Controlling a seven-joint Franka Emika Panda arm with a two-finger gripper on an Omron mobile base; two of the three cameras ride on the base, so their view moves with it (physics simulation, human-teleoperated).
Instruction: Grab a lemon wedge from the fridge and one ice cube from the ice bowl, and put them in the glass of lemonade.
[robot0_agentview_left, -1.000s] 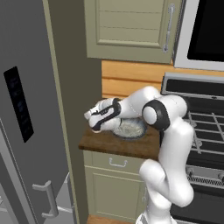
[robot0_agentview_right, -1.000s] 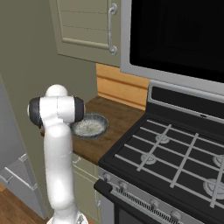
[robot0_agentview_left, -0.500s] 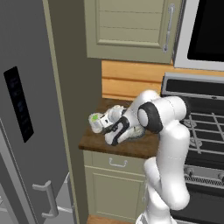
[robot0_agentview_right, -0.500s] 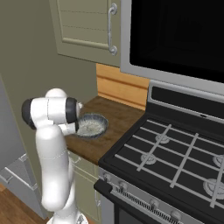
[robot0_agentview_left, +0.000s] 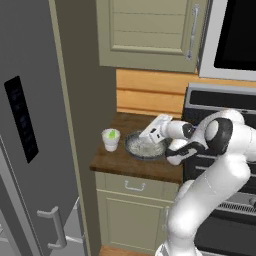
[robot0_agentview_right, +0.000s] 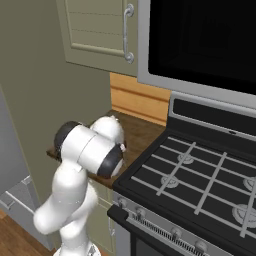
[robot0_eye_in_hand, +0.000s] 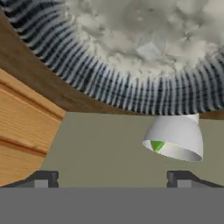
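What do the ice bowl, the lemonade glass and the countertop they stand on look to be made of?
Ice bowl: looks like grey metal or glazed ceramic, with a ribbed outer wall and a whitish speckled inside; which one is unclear.
Glass of lemonade: whitish and translucent, probably frosted glass or plastic; a green wedge shows inside.
Countertop: dark brown wood, with grain visible and a matte finish.

Olive-green cabinets (robot0_agentview_left: 150, 32), wooden backsplash (robot0_agentview_left: 147, 97), dark wood counter (robot0_agentview_left: 125, 160), black stove (robot0_agentview_right: 200, 175), wood floor (robot0_agentview_right: 20, 235)
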